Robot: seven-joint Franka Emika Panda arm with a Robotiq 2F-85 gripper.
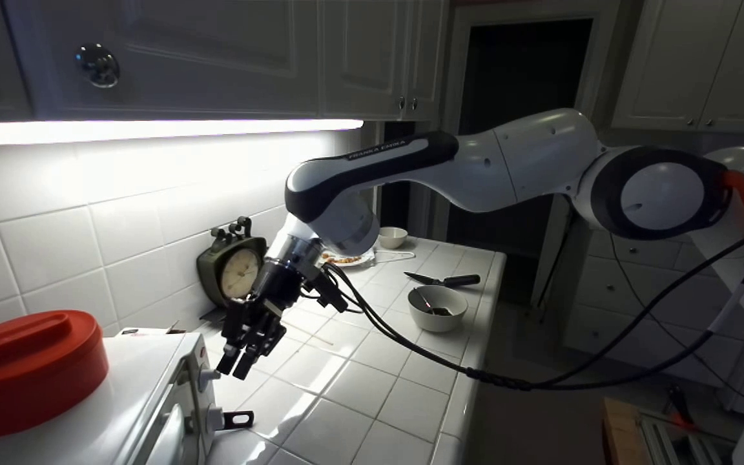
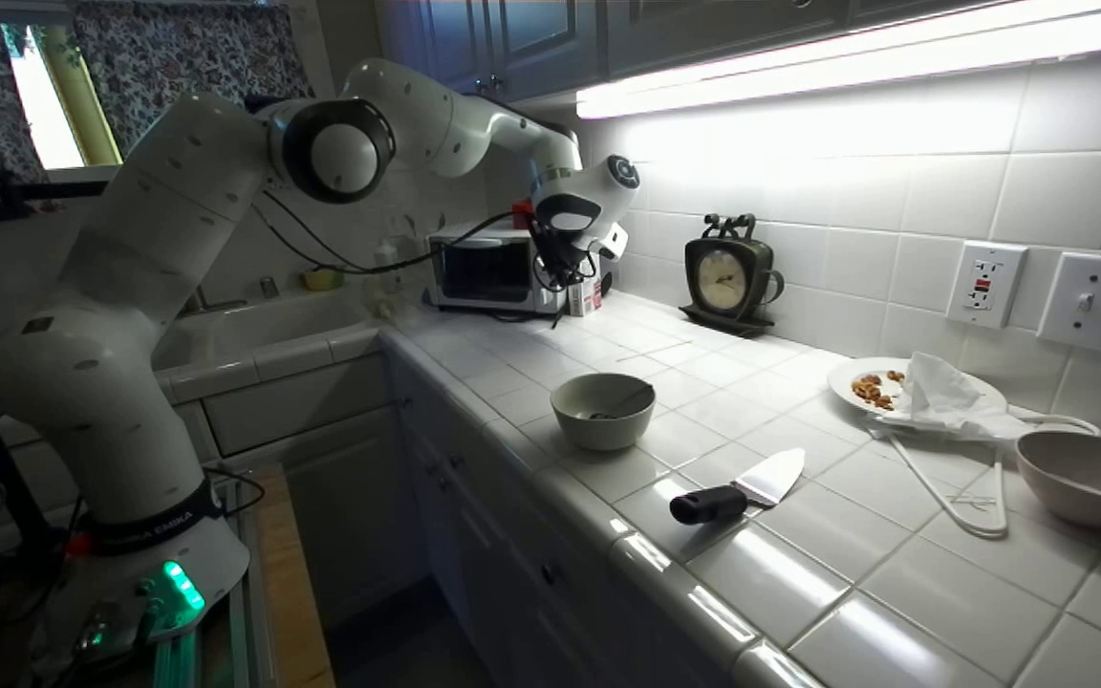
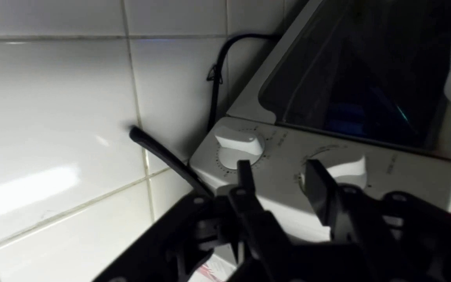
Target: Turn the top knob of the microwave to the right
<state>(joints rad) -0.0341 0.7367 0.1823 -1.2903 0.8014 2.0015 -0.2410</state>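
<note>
The white microwave (image 1: pixel 120 387) stands on the counter; it also shows in an exterior view (image 2: pixel 488 272) and the wrist view (image 3: pixel 280 188). Its top knob (image 1: pixel 206 378) is a small pale stub on the grey strip. In the wrist view the top knob (image 3: pixel 347 168) is on the right, the side of the red pot, partly hidden by a finger. A lower knob (image 3: pixel 239 147) is left of it. My gripper (image 1: pixel 235 367) is open and empty, with its tips close to the top knob. In the wrist view the gripper (image 3: pixel 280 166) has its fingers apart, with bare panel between them.
A red pot (image 1: pixel 30 368) sits on the microwave. A black handle (image 3: pixel 166 156) sticks out below the lower knob. A clock (image 1: pixel 239 271) stands by the wall. A bowl (image 2: pixel 603 411) and a knife-like server (image 2: pixel 732 492) lie further along the counter. Cabinets (image 1: pixel 217 58) hang above.
</note>
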